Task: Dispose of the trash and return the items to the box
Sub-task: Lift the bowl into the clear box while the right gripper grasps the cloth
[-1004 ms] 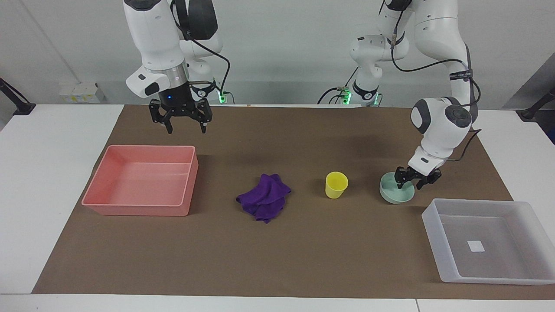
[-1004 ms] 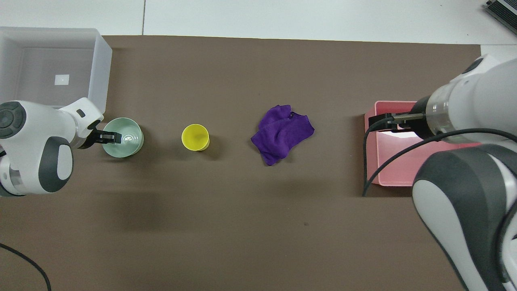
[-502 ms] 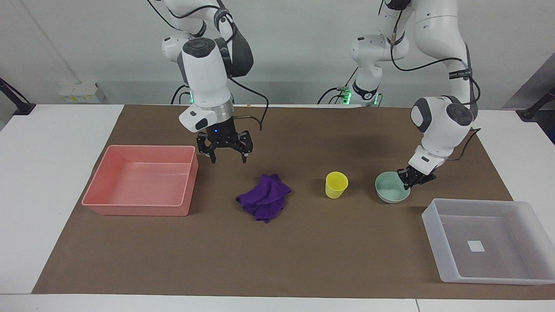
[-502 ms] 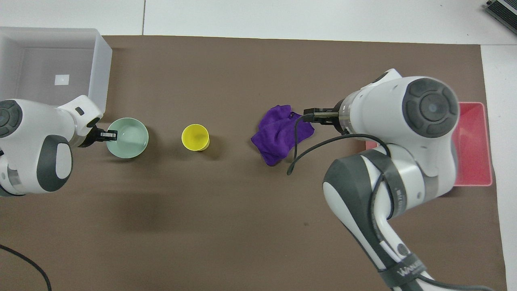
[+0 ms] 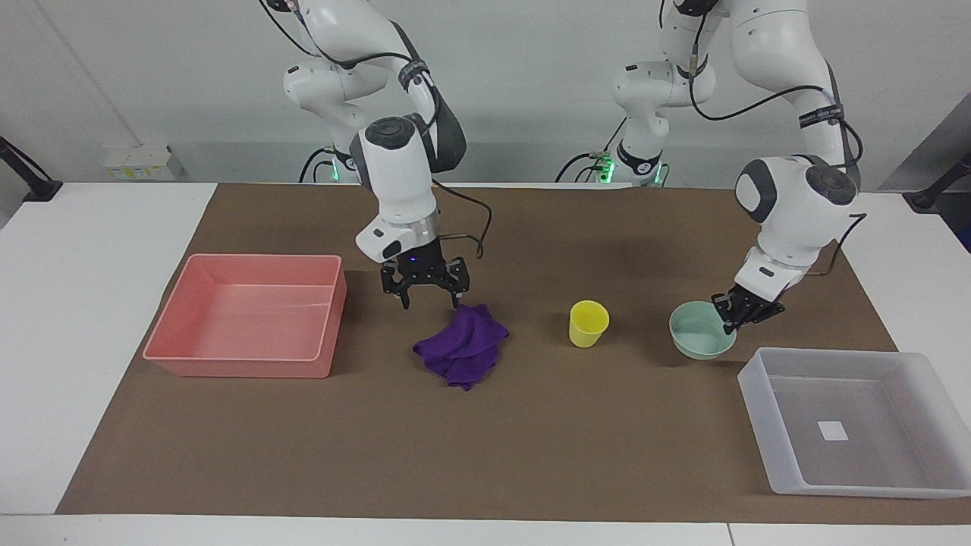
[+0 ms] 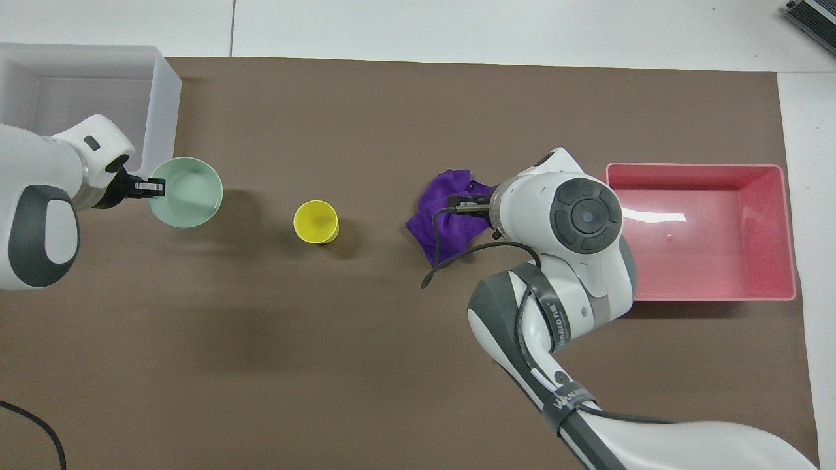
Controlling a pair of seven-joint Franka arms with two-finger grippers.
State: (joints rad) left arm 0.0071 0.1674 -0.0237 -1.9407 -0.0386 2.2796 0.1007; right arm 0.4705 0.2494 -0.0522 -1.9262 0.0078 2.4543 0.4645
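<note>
My left gripper (image 5: 733, 319) is shut on the rim of the mint-green bowl (image 5: 699, 332) and holds it tilted, seemingly just off the mat, beside the translucent grey-white tray (image 5: 872, 394). In the overhead view the left gripper (image 6: 151, 187) pinches the bowl (image 6: 189, 194) next to the tray (image 6: 166, 98). My right gripper (image 5: 429, 298) is open, well above the purple cloth (image 5: 463, 347). Its wrist covers part of the cloth (image 6: 439, 222) from above. The yellow cup (image 5: 589, 324) stands upright between cloth and bowl, and it also shows in the overhead view (image 6: 316, 222).
An empty pink bin (image 5: 243, 318) sits at the right arm's end of the table, beside the cloth; it also shows in the overhead view (image 6: 702, 261). A brown mat (image 5: 485, 455) covers the table's middle.
My right arm swung from over the pink bin to the cloth and came down. My left gripper shut on the bowl's rim and carried it toward the tray.
</note>
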